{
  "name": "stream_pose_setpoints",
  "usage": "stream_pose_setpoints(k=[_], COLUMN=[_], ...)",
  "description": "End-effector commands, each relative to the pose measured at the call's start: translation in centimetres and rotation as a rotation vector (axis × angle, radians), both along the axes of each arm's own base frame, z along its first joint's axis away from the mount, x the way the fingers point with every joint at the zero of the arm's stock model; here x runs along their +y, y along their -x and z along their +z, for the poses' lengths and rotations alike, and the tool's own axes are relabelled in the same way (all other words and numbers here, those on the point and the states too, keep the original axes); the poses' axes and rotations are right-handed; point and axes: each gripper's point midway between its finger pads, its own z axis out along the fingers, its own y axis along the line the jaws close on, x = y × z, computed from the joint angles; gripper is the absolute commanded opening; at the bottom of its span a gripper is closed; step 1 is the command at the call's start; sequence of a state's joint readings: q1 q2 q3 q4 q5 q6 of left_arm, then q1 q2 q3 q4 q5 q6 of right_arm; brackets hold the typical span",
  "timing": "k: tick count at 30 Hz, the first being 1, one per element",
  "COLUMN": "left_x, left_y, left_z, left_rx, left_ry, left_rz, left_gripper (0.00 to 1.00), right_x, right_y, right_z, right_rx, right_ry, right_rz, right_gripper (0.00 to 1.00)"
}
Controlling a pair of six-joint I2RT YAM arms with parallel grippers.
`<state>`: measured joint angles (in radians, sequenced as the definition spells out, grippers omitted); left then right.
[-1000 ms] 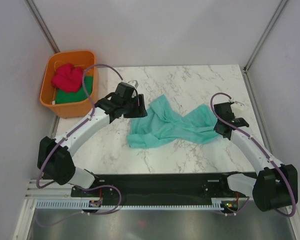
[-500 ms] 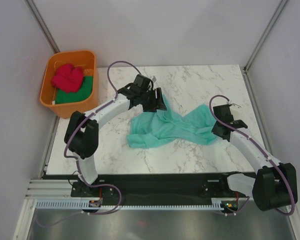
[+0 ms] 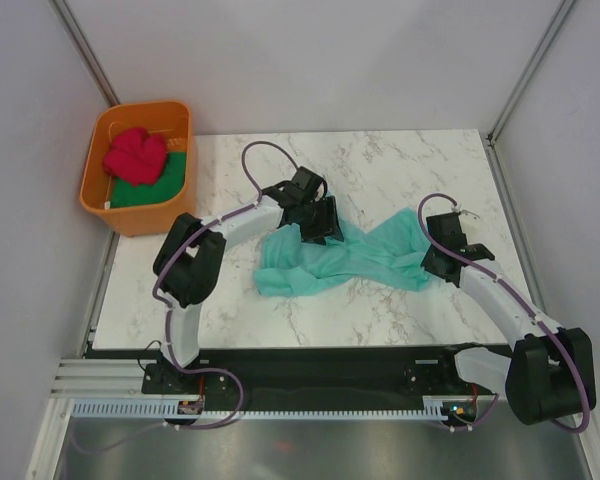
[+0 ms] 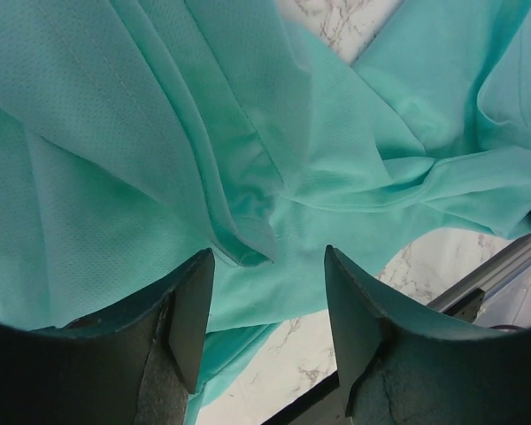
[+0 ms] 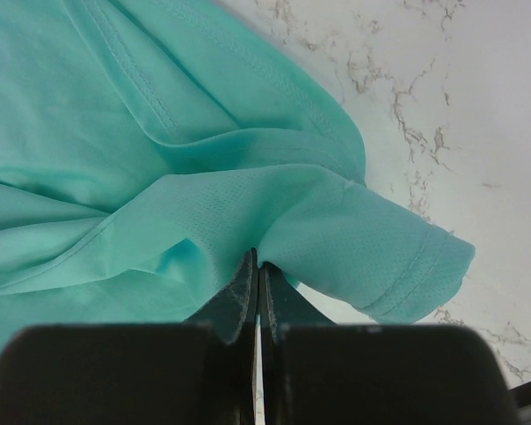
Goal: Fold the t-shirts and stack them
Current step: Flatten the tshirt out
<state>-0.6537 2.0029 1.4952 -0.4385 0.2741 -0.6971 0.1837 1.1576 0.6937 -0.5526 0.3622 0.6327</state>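
Teal t-shirt (image 3: 352, 256) lies crumpled and unfolded near the middle of the marble table (image 3: 400, 160), stretched in a loose band from left to right. Your left fingers (image 4: 188, 312) stand well apart over the far left part of that shirt. A raised fold of the cloth sits between them and they grip nothing. In the overhead view they (image 3: 320, 222) sit right on top of the fabric. Your right fingers (image 5: 239, 301) are pressed fully together at the shirt's right end. They pinch a ridge of cloth just beside a hemmed sleeve, which sticks out above the marble.

At the table's far left corner you have the orange tub (image 3: 105, 208). The pinkish-red t-shirt (image 3: 137, 154) is bunched up inside it, on top of the dark green t-shirt (image 3: 150, 190). Both are well apart from the teal one.
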Motion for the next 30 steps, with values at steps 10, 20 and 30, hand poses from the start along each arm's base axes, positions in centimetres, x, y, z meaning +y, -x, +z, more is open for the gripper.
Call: stream_pose_setpoints(k=[10, 20, 30], left_x=[-1.1, 5.4, 11.5], left_y=[-3.0, -2.1, 2.3], left_z=[0.9, 13.7, 11.9], left_rx=[-0.053, -0.331, -0.343], left_ry=[0.007, 0.016, -0.081], left_rz=[0.068, 0.145, 0.158], left_gripper=[0.02, 0.02, 0.02], right_x=[0.0, -0.3, 2.2], right_y=[-0.4, -3.1, -9.3], right_z=[0.4, 6.0, 3.6], right_rx=[-0.026, -0.136, -0.102], right_ry=[-0.006, 0.003, -0.055], right_rz=[-0.005, -0.048, -0.018], right_gripper=[0.11, 0.45, 0.46])
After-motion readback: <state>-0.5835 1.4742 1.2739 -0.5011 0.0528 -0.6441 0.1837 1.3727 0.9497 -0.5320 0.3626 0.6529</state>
